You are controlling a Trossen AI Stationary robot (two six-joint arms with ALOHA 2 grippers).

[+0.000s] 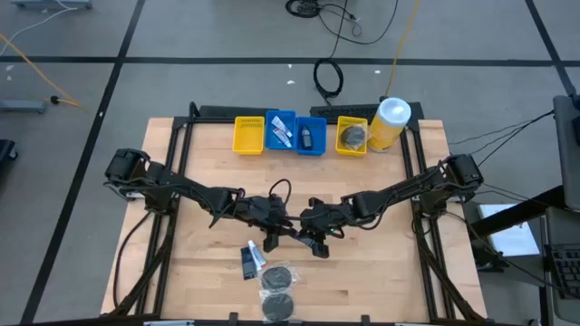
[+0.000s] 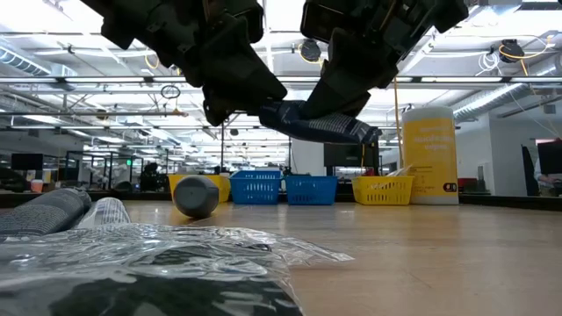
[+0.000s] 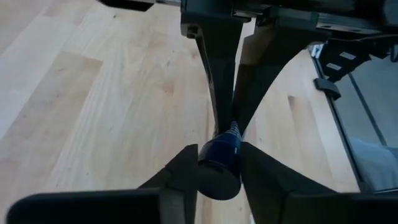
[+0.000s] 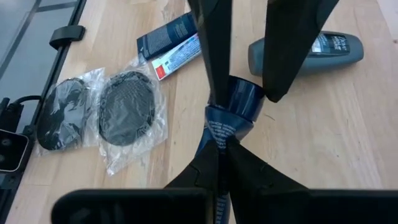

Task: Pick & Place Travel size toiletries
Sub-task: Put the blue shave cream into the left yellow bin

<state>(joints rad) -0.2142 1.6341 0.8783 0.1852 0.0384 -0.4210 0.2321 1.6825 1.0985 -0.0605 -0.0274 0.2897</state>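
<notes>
A dark blue tube (image 4: 229, 115) hangs above the table at centre frame in the high view, gripped at both ends: the right gripper (image 4: 219, 146) is clamped on its flat crimped end, the left gripper (image 3: 219, 163) pinches its cap end. Judged step: a hand-over between arms. Next, one gripper must release, then the other carries the tube to the bins (image 1: 294, 131) at upper centre.

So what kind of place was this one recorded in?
Probably a large open lab or industrial workspace: exposed ceiling beams and pipes, rows of desks with monitors behind the wooden table, and loose cables on the grey floor.
</notes>
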